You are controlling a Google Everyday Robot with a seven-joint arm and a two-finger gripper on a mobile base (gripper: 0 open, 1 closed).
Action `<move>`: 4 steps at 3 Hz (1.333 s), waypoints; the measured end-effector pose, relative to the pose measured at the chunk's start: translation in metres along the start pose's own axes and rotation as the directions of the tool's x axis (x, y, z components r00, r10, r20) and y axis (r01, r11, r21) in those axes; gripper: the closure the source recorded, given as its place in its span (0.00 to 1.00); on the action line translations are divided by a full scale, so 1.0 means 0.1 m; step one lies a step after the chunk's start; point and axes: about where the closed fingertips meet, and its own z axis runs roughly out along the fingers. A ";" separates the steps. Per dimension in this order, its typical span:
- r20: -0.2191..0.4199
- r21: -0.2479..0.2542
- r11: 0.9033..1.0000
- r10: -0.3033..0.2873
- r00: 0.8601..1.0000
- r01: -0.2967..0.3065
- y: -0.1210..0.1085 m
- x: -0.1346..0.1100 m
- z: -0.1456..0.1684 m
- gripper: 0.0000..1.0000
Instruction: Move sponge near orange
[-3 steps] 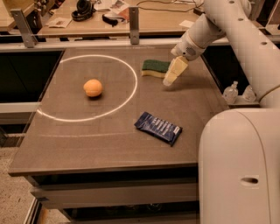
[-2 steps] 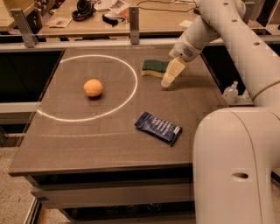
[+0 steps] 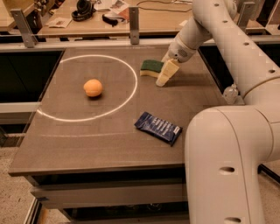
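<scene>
The sponge [image 3: 151, 68], dark green on top with a yellow base, lies flat on the table just outside the right side of a white chalk circle. The orange [image 3: 92, 87] sits inside the circle, near its middle. My gripper [image 3: 166, 73] points down at the table, right against the sponge's right end. It hides that end of the sponge, so I cannot tell whether it has hold of it.
A dark blue snack wrapper [image 3: 158, 127] lies near the table's front right. The brown table [image 3: 87, 140] has its front edge close to me. My arm's large white body [image 3: 223, 166] fills the right foreground. A cluttered bench [image 3: 87, 13] stands behind.
My gripper has shifted slightly left, closer against the sponge's right end. The sponge has shifted slightly left; the orange and wrapper have stayed where they were.
</scene>
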 end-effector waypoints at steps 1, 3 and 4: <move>-0.030 -0.012 1.000 0.016 0.999 -0.017 0.01 0.06 0.01 0.48; -0.031 -0.012 1.000 0.016 0.999 -0.017 0.01 0.02 -0.07 0.96; -0.013 -0.041 0.999 0.006 1.000 -0.007 0.19 -0.04 -0.24 1.00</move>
